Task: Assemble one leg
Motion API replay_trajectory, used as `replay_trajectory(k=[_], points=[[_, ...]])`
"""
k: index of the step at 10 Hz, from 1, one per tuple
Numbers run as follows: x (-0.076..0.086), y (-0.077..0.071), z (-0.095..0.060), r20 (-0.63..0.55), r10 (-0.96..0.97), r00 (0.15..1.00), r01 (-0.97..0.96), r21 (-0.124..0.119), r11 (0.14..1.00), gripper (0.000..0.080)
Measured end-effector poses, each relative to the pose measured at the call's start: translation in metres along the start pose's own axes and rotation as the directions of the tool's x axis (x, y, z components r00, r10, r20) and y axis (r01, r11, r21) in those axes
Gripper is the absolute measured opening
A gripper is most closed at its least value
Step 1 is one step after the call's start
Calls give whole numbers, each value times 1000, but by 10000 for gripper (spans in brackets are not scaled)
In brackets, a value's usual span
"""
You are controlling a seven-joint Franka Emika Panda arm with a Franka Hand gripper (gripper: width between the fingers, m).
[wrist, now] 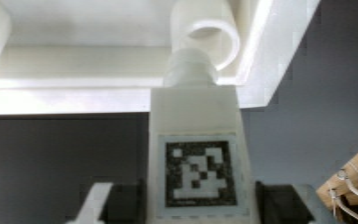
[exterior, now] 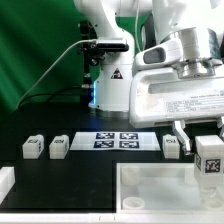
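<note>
We see the gripper (exterior: 203, 140) clamped on one leg (exterior: 210, 160), holding it upright over the white panel (exterior: 150, 188) at the exterior view's right. From the wrist view, the leg's tip seems to meet a round socket (wrist: 211, 40) in the panel's corner, though blur hides the contact. Other legs (exterior: 33, 147) (exterior: 59, 147) (exterior: 172, 145) lie on the dark surface (exterior: 75, 172) either side of the marker board (exterior: 115, 140).

Exterior view frontal, near; wrist view close; both show the leg (wrist: 197, 130).

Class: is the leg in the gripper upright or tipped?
Upright: the leg hangs vertical in the gripper, its tag unslanted, above the panel.
</note>
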State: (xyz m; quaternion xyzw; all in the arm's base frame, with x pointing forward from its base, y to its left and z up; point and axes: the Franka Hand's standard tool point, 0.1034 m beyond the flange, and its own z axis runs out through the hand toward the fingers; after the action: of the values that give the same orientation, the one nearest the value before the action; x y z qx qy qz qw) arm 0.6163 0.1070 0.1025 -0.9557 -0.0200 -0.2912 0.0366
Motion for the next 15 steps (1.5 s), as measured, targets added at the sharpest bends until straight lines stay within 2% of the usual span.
replay_trajectory(k=[6,11,15], points=[[-3,-5,9,-33,-9,999,9,2,1000,293],[-7,-21,9,-39,-26,999,26,15,1000,293],[-13,-12,5,-21,-48,999,48,5,999,293]])
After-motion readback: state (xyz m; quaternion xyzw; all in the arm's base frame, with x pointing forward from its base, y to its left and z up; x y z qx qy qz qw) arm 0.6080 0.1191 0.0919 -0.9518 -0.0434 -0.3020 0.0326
